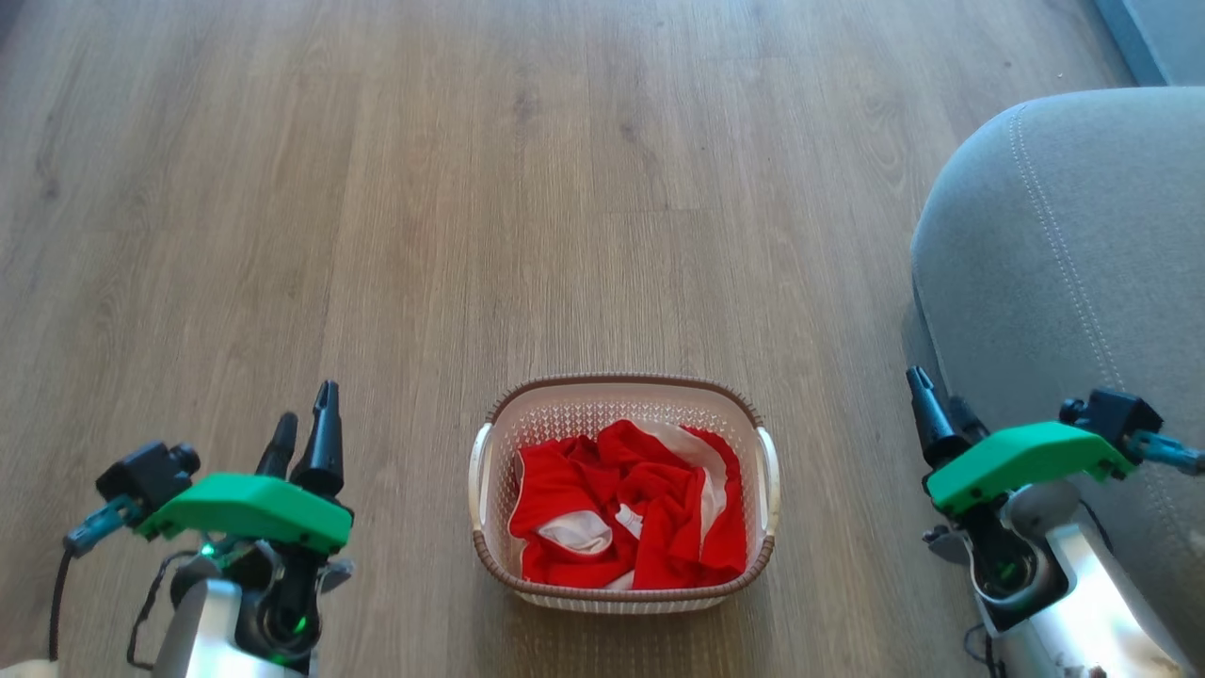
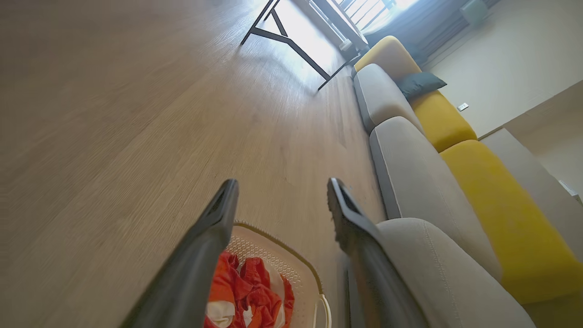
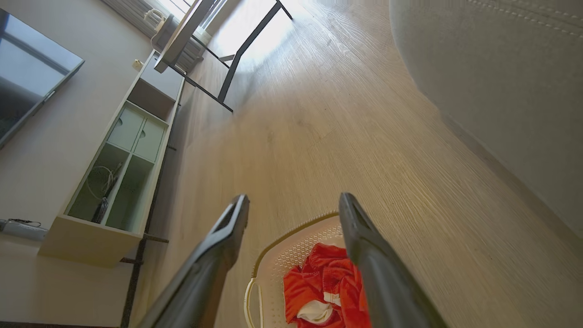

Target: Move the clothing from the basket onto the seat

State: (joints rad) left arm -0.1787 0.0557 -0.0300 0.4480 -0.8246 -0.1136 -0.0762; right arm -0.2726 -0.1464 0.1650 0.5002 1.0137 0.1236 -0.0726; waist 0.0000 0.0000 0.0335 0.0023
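Your L pincer (image 1: 306, 414) & R pincer (image 1: 939, 395) both spread wide, empty. Red clothing (image 1: 626, 508) lies in basket (image 1: 621, 386) btwn them; seat (image 1: 1064, 264) close by R; open floor (image 1: 471, 188) ahead.

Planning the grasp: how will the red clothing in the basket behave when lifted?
Probably floppy: the clothing lies crumpled in folds, so it should drape and dangle. Likely light: thin-looking fabric heaped low inside the basket.
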